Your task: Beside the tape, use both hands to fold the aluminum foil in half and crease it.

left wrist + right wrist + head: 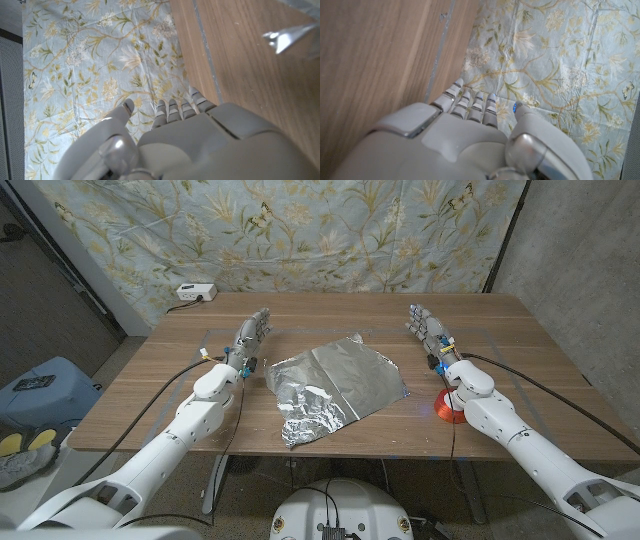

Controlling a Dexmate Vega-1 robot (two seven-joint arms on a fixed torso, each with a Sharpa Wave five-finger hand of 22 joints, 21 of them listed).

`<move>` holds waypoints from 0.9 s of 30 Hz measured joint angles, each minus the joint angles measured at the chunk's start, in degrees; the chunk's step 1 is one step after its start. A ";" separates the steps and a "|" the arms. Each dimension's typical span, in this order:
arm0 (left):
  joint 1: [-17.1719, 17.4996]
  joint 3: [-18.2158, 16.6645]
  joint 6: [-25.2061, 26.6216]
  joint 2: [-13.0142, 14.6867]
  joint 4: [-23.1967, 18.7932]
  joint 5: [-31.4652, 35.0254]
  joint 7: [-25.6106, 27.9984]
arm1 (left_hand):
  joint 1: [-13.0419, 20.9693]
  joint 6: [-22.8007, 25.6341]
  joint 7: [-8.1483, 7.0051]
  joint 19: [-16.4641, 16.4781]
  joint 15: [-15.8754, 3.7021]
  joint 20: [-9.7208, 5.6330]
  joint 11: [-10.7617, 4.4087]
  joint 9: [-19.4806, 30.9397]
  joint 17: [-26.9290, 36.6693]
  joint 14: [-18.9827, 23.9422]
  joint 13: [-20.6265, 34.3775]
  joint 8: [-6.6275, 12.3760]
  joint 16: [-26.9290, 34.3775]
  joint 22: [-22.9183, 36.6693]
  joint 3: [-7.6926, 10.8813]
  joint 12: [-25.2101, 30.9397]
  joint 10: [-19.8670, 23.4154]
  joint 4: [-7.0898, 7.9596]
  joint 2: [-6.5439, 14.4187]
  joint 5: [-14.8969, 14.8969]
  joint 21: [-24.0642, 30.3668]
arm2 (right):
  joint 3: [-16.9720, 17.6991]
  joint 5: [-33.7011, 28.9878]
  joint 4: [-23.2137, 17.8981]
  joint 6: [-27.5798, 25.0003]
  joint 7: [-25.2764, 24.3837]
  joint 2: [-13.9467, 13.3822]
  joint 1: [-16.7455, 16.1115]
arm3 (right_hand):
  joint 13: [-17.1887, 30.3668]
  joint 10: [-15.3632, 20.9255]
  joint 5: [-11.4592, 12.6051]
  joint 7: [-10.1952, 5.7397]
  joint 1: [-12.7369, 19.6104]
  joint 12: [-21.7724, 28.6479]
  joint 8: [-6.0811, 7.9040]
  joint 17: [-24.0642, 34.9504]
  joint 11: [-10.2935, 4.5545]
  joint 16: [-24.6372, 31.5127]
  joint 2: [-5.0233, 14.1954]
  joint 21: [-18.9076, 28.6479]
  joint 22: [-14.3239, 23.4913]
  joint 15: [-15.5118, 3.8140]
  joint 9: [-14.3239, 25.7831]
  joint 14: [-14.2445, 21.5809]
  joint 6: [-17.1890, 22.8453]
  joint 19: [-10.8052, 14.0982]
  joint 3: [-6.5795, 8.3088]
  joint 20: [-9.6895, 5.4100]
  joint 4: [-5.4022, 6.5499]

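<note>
The aluminum foil [335,385] lies in the middle of the wooden table [520,325], a shiny sheet with its near left part crumpled and turned over. A corner of the foil [287,37] glints in the left wrist view. My left hand [252,333] stands to the left of the foil with its fingers stretched toward the far edge, holding nothing. My right hand [425,328] stands to the right of the foil, fingers also stretched out and empty. The red tape roll [449,408] sits by my right forearm, partly hidden behind it.
A floral cloth [300,235] hangs behind the table. A small white box [195,292] sits on the table at its far left corner. A blue bin [40,390] stands on the floor to the left. Bare wood lies around the foil.
</note>
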 measured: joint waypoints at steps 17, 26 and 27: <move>1.47 -0.27 -0.73 -0.03 -1.97 -0.04 1.27 | 0.78 0.31 0.31 0.30 0.00 0.31 0.32 -0.01 -0.13 0.00 -0.12 0.00 0.00 0.00 0.62 0.00 0.30 -0.63 -0.14 0.00 0.00 | -0.31 -1.18 -0.98 -0.02 0.84 -1.29 0.59 | 0.00 -0.01 0.00 0.00 0.00 -0.01 0.00 -0.01 0.01 0.00 0.00 0.00 -0.01 0.01 -0.01 -0.01 0.00 -0.01 0.23 0.00 -0.24; 2.12 -0.36 -0.73 -0.05 -3.14 0.38 2.57 | 1.09 0.31 0.31 0.30 0.00 0.31 0.32 -0.01 -0.17 0.00 -0.16 0.00 0.00 -0.01 0.86 0.00 0.30 -0.87 -0.45 0.00 -0.23 | -0.81 -3.62 -2.07 0.42 1.18 -3.10 1.17 | -0.01 -0.23 0.00 0.00 0.00 -0.01 0.00 -0.01 -0.21 0.00 0.00 0.00 -0.01 0.01 -0.01 -0.01 -0.01 -0.01 0.41 0.00 -0.42; 2.19 -0.37 -0.73 -0.05 -3.26 0.40 2.65 | 1.11 0.31 0.31 0.30 0.00 0.31 0.32 -0.01 -0.17 0.01 -0.16 0.00 0.00 -0.01 0.85 0.00 0.30 -0.88 -0.43 0.00 -0.28 | -0.91 -4.19 -2.28 0.46 1.14 -3.35 1.23 | -0.01 -0.23 0.00 0.01 0.00 -0.01 0.00 -0.01 -0.20 0.00 0.00 0.00 -0.01 0.01 -0.01 -0.01 -0.01 -0.01 0.47 0.00 -0.48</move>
